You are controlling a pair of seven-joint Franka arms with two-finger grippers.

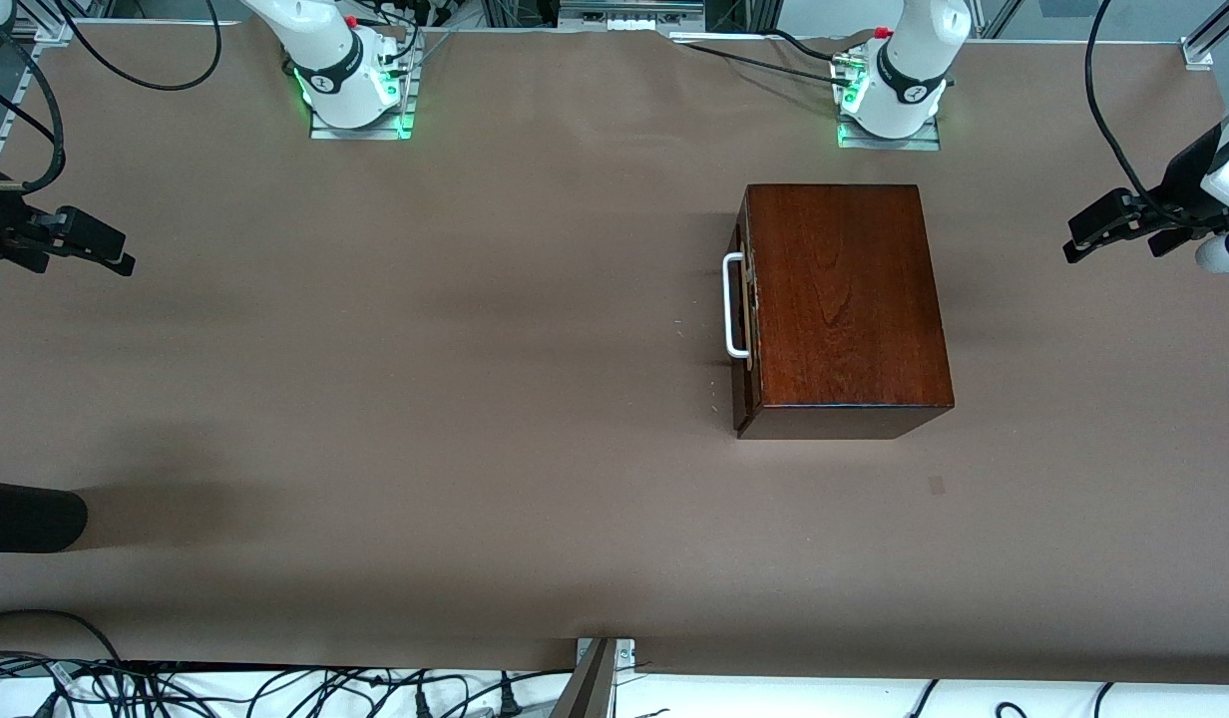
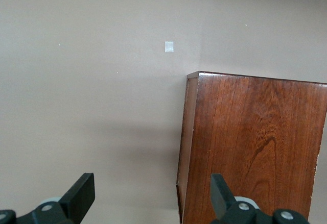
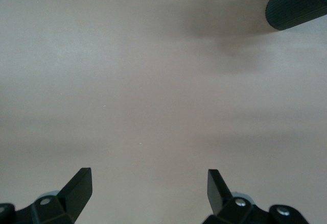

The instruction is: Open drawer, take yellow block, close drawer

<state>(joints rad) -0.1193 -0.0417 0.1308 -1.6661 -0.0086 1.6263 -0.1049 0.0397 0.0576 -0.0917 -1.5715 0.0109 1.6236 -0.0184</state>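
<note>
So basically nothing on the task has happened yet, going by how things lie. The drawer (image 1: pixel 745 299) is fully pushed into its glossy mahogany box (image 1: pixel 844 299), its dark front flush with the box and the white bar handle (image 1: pixel 734 305) facing the right arm's end of the table, untouched. The box sits on the brown table (image 1: pixel 425 399) toward the left arm's end, near the left arm's base. The yellow block isn't visible in any view, so presumably it's inside the closed drawer, but that's a guess. The left gripper (image 1: pixel 1108 227) hangs in the air out at the left arm's end of the table, jaws spread wide and holding nothing; its wrist view looks down on the box top and a bare patch of table with a small pale square mark (image 2: pixel 169 46) on it. The right gripper (image 1: pixel 91 244) is parked at the right arm's end of the table, also wide open and empty, with only bare table below it and a dark ribbed cylinder (image 3: pixel 296 4) poking into the corner of its view. So all three steps are left: pull the drawer open, lift the block out, push the drawer shut. Since the handle faces the right arm's end, that arm looks like the natural one to reach in for it, though either could.
</note>
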